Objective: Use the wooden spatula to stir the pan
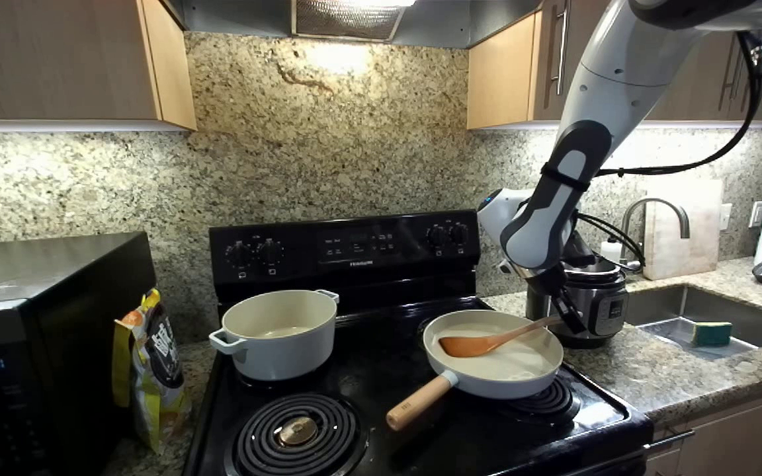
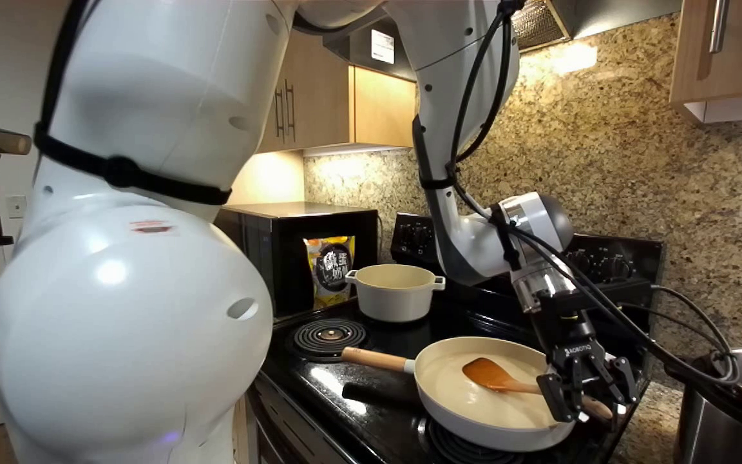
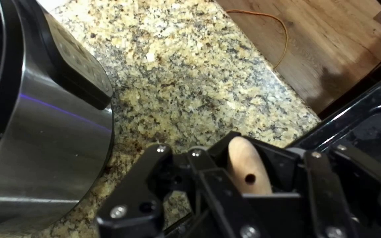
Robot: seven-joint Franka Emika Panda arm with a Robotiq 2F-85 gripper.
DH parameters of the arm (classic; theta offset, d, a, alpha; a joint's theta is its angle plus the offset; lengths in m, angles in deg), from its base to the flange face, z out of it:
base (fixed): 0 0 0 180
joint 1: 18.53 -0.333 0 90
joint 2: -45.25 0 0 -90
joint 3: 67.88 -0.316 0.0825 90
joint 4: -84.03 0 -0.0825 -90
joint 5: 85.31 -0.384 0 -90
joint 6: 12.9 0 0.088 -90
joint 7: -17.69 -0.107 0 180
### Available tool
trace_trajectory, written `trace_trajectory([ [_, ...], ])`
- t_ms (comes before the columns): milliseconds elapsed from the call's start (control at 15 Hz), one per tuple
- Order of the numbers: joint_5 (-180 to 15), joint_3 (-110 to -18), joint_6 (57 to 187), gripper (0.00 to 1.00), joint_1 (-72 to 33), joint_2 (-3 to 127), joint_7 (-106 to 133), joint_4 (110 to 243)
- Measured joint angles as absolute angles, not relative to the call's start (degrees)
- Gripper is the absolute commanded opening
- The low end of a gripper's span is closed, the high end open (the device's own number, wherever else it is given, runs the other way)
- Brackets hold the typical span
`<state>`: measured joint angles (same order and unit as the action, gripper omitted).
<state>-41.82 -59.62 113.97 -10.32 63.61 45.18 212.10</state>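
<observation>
The white arm (image 1: 619, 86) reaches in from two o'clock in an exterior view and slants down toward seven. In an exterior view, its bulky shoulder (image 2: 133, 290) fills the nine o'clock side, the arm arching through twelve before sloping down to the bent wrist (image 2: 529, 222). The gripper (image 2: 601, 412) hangs below it, tilted toward five o'clock, jaws clamped tight in a grip. Its black fingers (image 3: 217, 191) sit at about five o'clock in the wrist view
</observation>
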Motion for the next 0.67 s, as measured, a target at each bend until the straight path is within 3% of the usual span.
trace_trajectory([
  [267, -41.8, -59.6, 113.9, 0.05, -10.3, 63.7, 45.2, 212.4],
  [333, -41.8, -59.6, 113.9, 0.29, -10.3, 63.7, 45.2, 212.5],
  [467, -41.8, -59.6, 113.8, 0.33, -10.3, 63.7, 45.2, 212.6],
  [667, -41.8, -59.6, 113.8, 0.51, -10.3, 63.7, 45.1, 212.6],
])
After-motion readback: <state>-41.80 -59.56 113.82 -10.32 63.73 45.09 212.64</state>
